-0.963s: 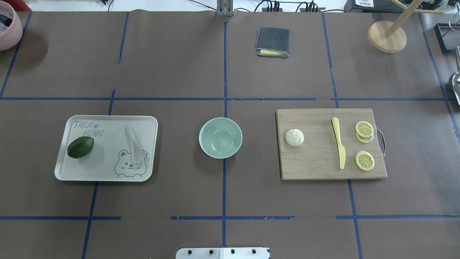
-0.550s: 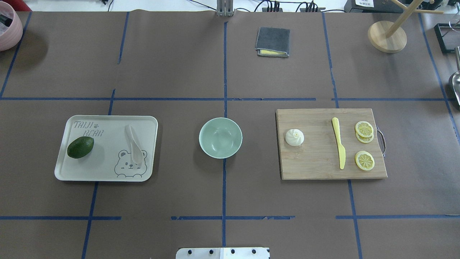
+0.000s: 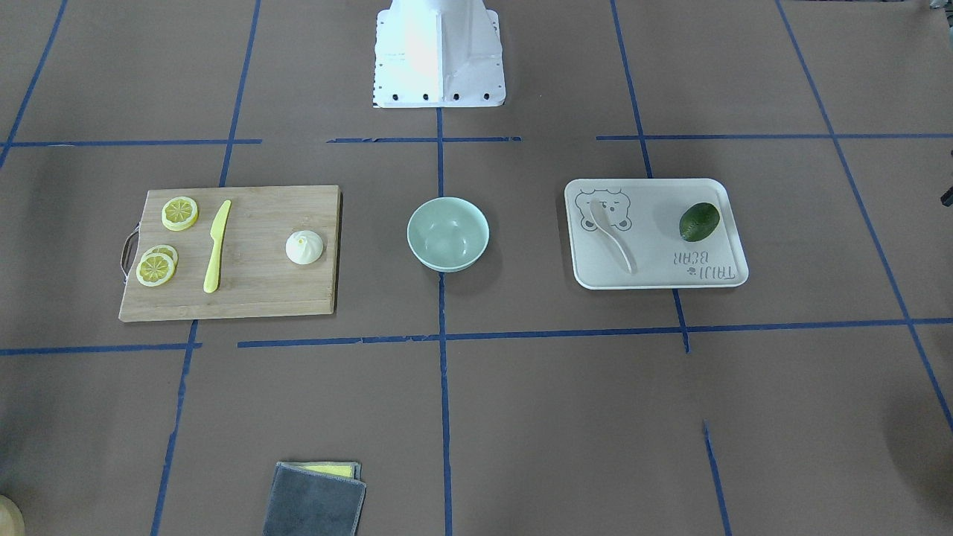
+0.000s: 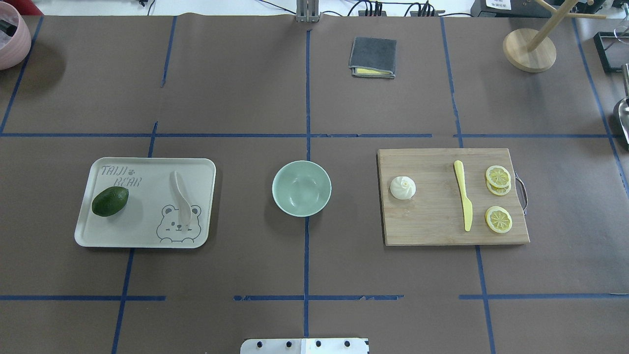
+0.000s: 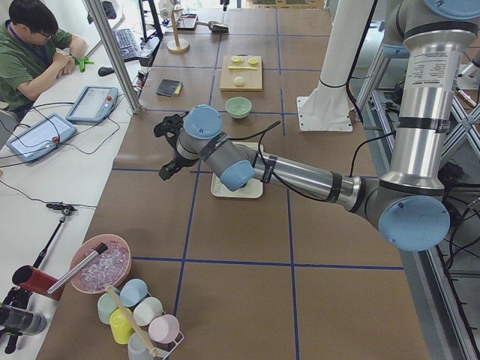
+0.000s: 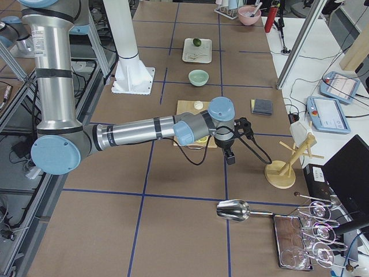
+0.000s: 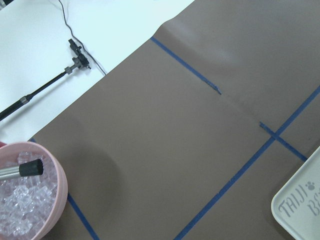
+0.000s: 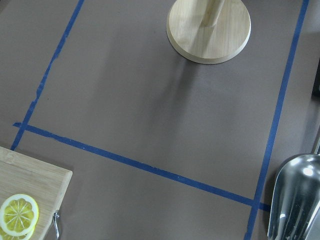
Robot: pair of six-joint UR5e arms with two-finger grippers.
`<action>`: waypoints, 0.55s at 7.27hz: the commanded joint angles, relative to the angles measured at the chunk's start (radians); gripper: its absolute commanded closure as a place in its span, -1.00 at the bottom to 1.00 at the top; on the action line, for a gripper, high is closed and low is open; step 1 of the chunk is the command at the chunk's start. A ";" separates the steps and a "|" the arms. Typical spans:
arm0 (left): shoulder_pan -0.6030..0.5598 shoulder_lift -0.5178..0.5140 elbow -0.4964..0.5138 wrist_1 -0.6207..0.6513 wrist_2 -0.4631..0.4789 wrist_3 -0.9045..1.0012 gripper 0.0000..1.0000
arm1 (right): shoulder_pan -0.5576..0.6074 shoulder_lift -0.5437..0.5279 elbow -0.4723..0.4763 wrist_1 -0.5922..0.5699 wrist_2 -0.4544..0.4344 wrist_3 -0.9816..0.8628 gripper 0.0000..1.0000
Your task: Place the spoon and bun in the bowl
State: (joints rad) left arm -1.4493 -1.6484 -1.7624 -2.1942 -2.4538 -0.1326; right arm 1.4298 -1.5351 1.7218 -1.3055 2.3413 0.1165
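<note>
- Brown paper crossed with blue tape lines covers the table (image 4: 304,88). No arm reaches over it in the overhead view.
- At centre left, the small off-white soup spoon (image 4: 183,199) lies on the right half of a pale rectangular bear-print tray (image 4: 147,164). It is apart from the dark green avocado (image 4: 110,201).
- In the middle, the round mint-green bowl (image 4: 301,188) stands empty with bare paper all round, so both placements are left to do.
- At centre right, the white pleated bun (image 4: 403,188) sits near the left edge of a wooden cutting board (image 4: 432,231). It is well apart from the yellow plastic knife (image 4: 463,201) and the lemon slices (image 4: 498,219).
- Each item's path to the bowl looks open, though the tray's raised rim may crowd the spoon pick.
- Only the side views show the left gripper (image 5: 169,146) and right gripper (image 6: 235,141). Their jaws stand wide apart.
</note>
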 commanded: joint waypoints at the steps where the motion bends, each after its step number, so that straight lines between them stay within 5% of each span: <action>1: 0.158 -0.011 -0.088 -0.061 0.095 -0.310 -1.00 | 0.001 -0.008 -0.001 0.008 0.001 0.000 -1.00; 3: 0.336 0.013 -0.143 -0.049 0.206 -0.532 -1.00 | 0.001 -0.011 -0.004 0.011 0.001 0.000 -1.00; 4: 0.413 0.048 -0.146 -0.014 0.386 -0.630 -1.00 | 0.001 -0.011 -0.004 0.011 0.001 0.000 -1.00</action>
State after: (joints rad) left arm -1.1376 -1.6304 -1.8957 -2.2355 -2.2305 -0.6348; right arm 1.4311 -1.5456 1.7185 -1.2954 2.3424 0.1169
